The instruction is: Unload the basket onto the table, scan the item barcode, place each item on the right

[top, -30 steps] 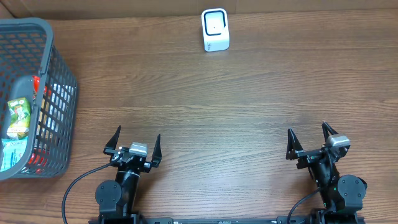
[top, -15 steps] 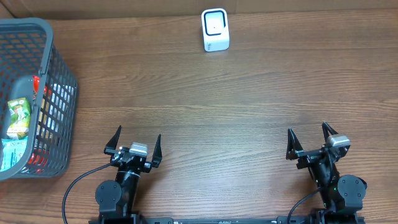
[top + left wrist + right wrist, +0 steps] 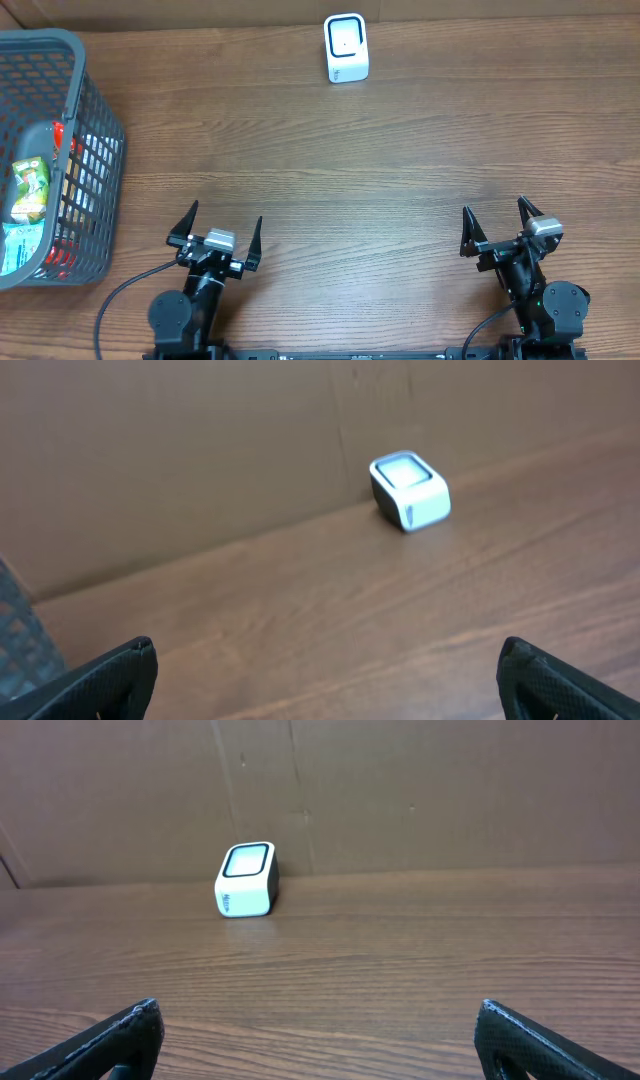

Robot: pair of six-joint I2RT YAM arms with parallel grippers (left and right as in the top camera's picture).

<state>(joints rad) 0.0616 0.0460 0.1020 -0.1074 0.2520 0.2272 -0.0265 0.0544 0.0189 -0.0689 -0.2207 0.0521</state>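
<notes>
A white barcode scanner (image 3: 346, 47) with a dark-rimmed window stands at the table's far edge, against the brown wall; both wrist views show it too, scanner (image 3: 410, 490) and scanner (image 3: 246, 878). The items lie in the grey mesh basket (image 3: 100, 90) at the far left: a green pouch (image 3: 30, 188), a red item (image 3: 60, 135) and a teal packet (image 3: 15, 248). My left gripper (image 3: 226, 213) hovers near the front edge, open and empty (image 3: 327, 650). My right gripper (image 3: 494, 206) sits at the front right, also open with nothing between its fingers (image 3: 318, 1008).
Bare wooden tabletop (image 3: 350, 170) stretches between the grippers and the scanner. A brown cardboard wall (image 3: 400, 790) closes the far side. The basket's edge (image 3: 12, 640) shows at the left of the left wrist view.
My left gripper has barely moved. The right arm, scanner and basket have not moved.
</notes>
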